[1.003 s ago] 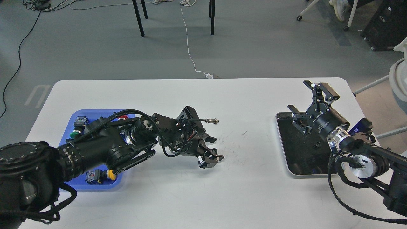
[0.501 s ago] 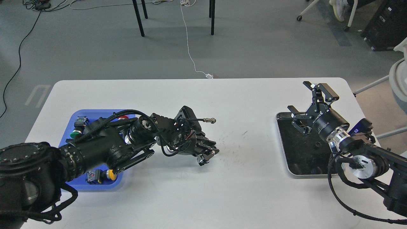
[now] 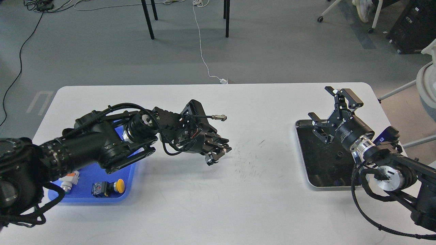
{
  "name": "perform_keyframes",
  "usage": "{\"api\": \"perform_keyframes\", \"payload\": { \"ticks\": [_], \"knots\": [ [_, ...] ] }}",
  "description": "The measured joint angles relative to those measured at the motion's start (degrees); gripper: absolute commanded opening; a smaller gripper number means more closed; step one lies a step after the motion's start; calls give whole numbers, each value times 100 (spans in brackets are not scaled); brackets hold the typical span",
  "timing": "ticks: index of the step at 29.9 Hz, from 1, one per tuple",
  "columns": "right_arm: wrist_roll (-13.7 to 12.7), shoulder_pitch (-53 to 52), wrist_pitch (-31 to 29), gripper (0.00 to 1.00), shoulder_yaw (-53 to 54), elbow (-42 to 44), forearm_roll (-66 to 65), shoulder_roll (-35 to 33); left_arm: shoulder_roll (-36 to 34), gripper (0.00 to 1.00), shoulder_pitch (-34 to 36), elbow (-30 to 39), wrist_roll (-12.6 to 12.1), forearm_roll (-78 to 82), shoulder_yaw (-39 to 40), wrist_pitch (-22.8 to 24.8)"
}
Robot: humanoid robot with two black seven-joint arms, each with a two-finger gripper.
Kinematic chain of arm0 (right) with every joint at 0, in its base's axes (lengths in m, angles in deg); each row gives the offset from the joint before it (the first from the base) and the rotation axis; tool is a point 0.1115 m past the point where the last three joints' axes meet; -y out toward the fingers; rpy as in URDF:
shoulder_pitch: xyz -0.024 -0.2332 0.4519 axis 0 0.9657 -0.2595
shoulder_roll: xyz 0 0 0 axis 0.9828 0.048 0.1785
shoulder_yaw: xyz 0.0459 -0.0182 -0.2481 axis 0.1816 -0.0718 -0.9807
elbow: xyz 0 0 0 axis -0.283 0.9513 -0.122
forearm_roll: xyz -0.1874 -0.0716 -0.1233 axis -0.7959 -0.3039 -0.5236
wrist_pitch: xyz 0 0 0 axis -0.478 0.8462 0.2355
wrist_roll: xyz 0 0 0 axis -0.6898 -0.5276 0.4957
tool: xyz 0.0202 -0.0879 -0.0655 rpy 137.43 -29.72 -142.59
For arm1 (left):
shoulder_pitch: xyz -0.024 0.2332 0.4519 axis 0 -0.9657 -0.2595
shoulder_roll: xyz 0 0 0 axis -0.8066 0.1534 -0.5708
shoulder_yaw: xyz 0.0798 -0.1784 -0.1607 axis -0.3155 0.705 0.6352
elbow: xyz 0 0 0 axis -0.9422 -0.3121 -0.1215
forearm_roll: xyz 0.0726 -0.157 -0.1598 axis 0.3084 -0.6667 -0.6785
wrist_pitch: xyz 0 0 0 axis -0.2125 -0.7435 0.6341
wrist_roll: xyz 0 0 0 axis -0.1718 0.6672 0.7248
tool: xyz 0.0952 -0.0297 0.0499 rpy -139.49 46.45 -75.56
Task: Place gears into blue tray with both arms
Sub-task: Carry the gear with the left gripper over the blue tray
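Observation:
The blue tray (image 3: 89, 200) lies at the table's left, mostly covered by my left arm. My left gripper (image 3: 218, 152) hangs above the table's middle-left, to the right of that tray. Its fingers are shut on a tiny black gear that barely shows between the tips. My right gripper (image 3: 332, 110) stands open over the far left corner of the silver-rimmed metal tray (image 3: 301, 153), nothing between its fingers. One small gear (image 3: 339, 156) lies on that tray's black inside, below the right gripper.
In the blue tray lie a yellow-capped push-button switch (image 3: 109, 188) and a white-bodied one (image 3: 68, 181). A cable with a metal plug (image 3: 218, 117) sticks out from the left wrist. Scuff marks (image 3: 245, 160) mark the table's middle.
The left gripper closed on a gear on the table, then rose and drew back left toward the blue tray. The right arm has not moved.

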Motion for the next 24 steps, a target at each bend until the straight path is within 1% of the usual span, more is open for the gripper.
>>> {"api": "perform_keyframes", "payload": {
  "ticks": [3, 6, 10, 13, 15, 18, 24],
  "knots": [
    [0, 4, 3, 99, 0, -1, -13, 23, -939, 18, 51, 615, 2, -2, -19, 46],
    [0, 6, 4, 99, -2, 0, -25, 47, -1860, 18, -11, 982, 1, -146, -68, 77],
    [0, 6, 4, 99, -8, 4, -36, 88, -2877, 19, -372, 1128, 1, -235, -80, 59],
    [0, 5, 7, 99, -10, 10, -39, 125, -3393, 19, -674, 1126, -1, -288, -61, -10],
    [0, 5, 8, 99, -22, 17, -44, 156, -3578, 19, -972, 1093, -2, -409, -24, -76],
    [0, -1, 8, 99, -34, 23, -46, 200, -3661, 19, -1322, 1058, 0, -568, 24, -166],
    [0, -11, 7, 99, -39, 29, -46, 228, -3546, 21, -1498, 798, -1, -579, 102, -229]
  ]
}}
